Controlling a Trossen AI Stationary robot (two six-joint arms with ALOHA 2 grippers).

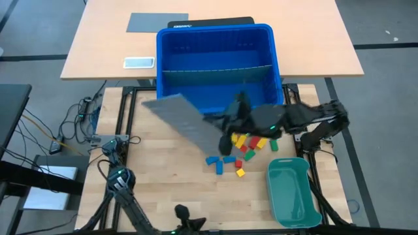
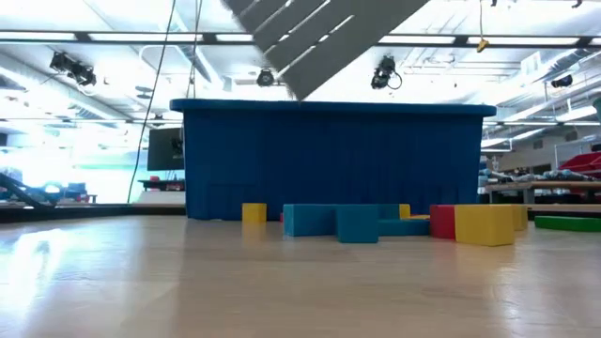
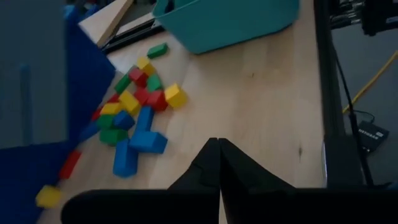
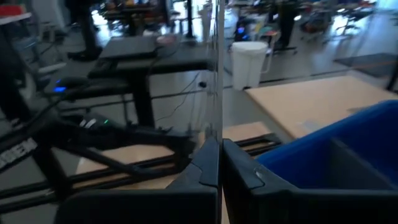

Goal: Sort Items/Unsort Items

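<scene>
Blocks (image 1: 243, 151) in red, yellow, green and blue lie heaped on the bench (image 1: 163, 189), just in front of the blue bin (image 1: 215, 65) and near the teal tray (image 1: 290, 192). Right pincer (image 1: 230, 124) is clenched on the grey divider (image 1: 186, 117), held tilted above the bench. Left pincer (image 3: 217, 163) hangs clenched, holding nothing, apart from the blocks.

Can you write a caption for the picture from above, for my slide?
Right gripper lifts grey divider sheet beside the blue bin, coloured blocks spilled below.
</scene>
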